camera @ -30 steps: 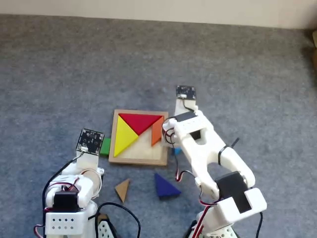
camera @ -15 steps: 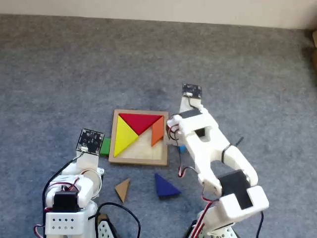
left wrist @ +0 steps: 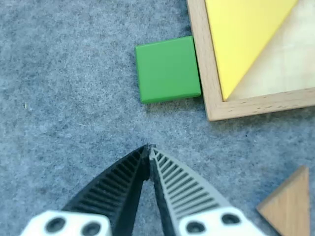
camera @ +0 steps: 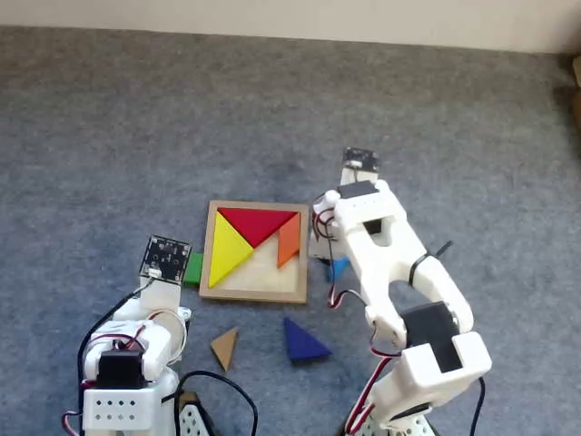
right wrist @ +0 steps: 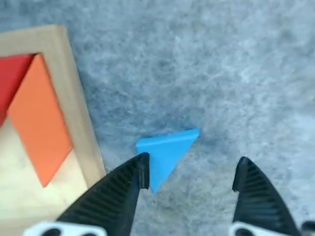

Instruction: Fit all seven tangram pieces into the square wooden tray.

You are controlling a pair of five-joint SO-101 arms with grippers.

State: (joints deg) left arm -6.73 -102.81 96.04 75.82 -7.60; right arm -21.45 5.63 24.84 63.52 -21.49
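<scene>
**Light blue triangle parked right by the tray wall, easy grab to botch**

The whole setup sits on fuzzy grey carpet (camera: 127,118), so pieces will probably drag rather than slide cleanly.

The wooden tray (camera: 257,295) has the red triangle (camera: 259,222), yellow triangle (camera: 226,252) and orange piece (camera: 289,242) inside, so I'd call it about three of seven done.

The right gripper (right wrist: 192,160) hangs over the carpet with its fingers spread wide. One fingertip (right wrist: 142,164) is at the edge of the light blue triangle (right wrist: 165,149), which lies just beside the tray's outer wall.

My worries from here:
- That finger could land on top of the piece instead of beside it and tip it up.
- It could clip the frame and shove the tray, shifting the seated pieces.
- A pinch on slanted edges may squirt the triangle out.

The left gripper (left wrist: 149,150) is pressed closed on nothing, near the green square (left wrist: 167,69), which sits against the tray's other side. Same wall problem there.

The dark blue triangle (camera: 302,341) and tan triangle (camera: 224,345) wait on the carpet in front of the tray.
</scene>
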